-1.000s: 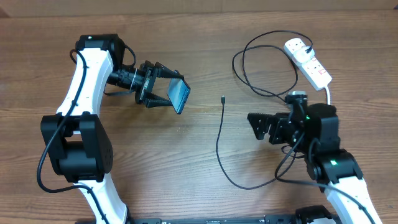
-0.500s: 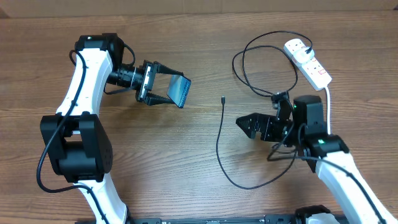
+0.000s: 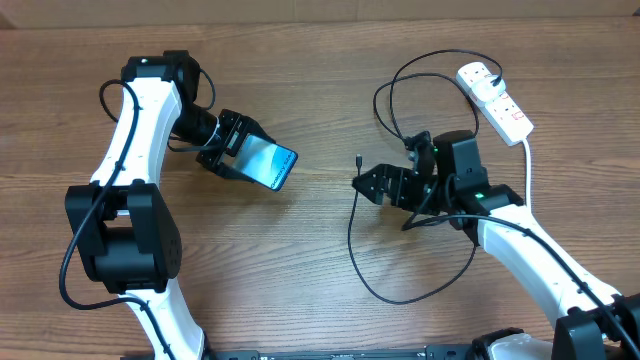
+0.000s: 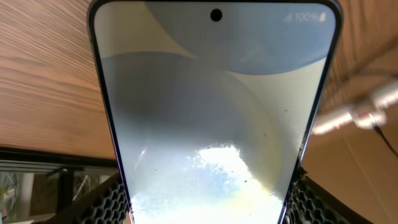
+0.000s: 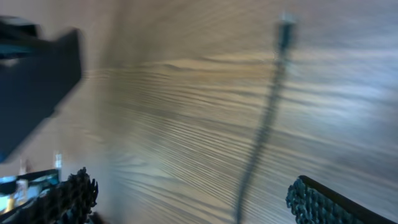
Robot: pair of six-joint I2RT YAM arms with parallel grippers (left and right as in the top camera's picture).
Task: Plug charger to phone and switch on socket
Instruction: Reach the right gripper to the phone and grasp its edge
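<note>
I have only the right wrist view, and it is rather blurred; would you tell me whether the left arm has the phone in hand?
Observer: Yes; overhead, the left gripper is shut on the phone, screen facing up.
Operator: Thank you. Is the charger plugged in at its other end?
Observer: Its white plug appears seated in the socket, at the far right.
Operator: And which end of the phone points outward?
Observer: The left wrist view shows the camera-hole end pointing back toward the gripper's wrist.
</note>
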